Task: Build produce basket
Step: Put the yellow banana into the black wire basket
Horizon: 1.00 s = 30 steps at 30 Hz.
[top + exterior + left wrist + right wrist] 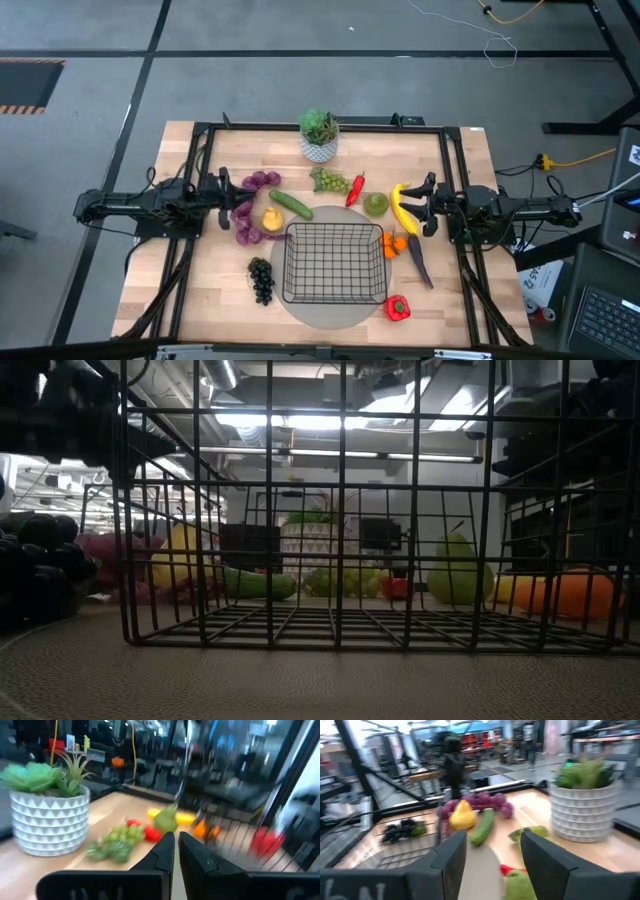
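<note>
The square black wire basket (335, 262) sits on a round grey mat (326, 312) near the front middle of the wooden bench (190, 270), and nothing lies inside it; all the produce is spread around it on the bench. The left hand (226, 194) hovers at the bench's left side with its fingers closed on nothing, the purple grapes (262, 180) and a yellow pear (271, 218) just beside it toward the centre, the cucumber (291, 204) a little farther on. Black grapes (261, 279) lie beside the basket's left wall. The right hand (421, 205) hovers at the right side with its fingers spread apart and empty, the yellow banana (400, 207) right under it. A green pear (375, 204), a red chili (354, 189) and green grapes (329, 180) lie between the two hands behind the basket. An orange (397, 243) and a dark eggplant (418, 262) lie by the basket's right wall; a red pepper (397, 308) sits by its front right corner. A white potted plant (319, 136) stands at the back edge.
</note>
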{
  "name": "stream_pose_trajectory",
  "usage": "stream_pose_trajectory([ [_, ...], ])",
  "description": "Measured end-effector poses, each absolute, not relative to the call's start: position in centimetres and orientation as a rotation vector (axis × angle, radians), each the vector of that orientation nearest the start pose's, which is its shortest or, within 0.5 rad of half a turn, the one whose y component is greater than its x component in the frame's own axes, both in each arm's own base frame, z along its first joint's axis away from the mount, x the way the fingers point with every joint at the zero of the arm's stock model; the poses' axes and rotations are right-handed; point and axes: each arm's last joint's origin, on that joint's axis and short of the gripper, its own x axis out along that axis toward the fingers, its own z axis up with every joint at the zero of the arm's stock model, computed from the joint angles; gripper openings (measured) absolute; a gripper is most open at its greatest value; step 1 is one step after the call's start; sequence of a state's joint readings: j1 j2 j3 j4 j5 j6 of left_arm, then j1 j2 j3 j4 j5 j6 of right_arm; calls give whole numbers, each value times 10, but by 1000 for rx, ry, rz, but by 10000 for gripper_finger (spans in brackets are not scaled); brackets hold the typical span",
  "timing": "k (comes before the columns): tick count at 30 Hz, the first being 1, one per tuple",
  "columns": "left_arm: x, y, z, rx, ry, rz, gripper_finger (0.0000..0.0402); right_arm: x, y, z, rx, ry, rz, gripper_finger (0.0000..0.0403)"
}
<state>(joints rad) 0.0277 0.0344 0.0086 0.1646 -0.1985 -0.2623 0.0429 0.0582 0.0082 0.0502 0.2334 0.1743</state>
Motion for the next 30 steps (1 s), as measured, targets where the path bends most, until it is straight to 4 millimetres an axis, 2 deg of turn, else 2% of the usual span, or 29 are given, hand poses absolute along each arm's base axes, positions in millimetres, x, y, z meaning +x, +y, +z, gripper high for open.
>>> stream_pose_trajectory([
  [3, 96, 8, 186, -378, -247, 185, 19, 100, -4, 167, 192, -33, -258, 188],
  [8, 95, 9, 193, -331, -317, 219, 19, 99, -6, 171, 239, -81, -329, 188],
  [13, 93, 11, 195, -330, -351, 274, 19, 97, -11, 171, 137, -76, -501, 188],
  [20, 94, 12, 193, -348, -332, 302, 19, 92, -18, 184, 16, -166, -718, 188],
  [25, 91, 16, 194, -373, -378, 459, 19, 92, -17, 192, 10, -245, -625, 188],
  [30, 89, 19, 194, -482, -426, 580, 19, 95, -16, 179, 60, -133, -579, 188],
])
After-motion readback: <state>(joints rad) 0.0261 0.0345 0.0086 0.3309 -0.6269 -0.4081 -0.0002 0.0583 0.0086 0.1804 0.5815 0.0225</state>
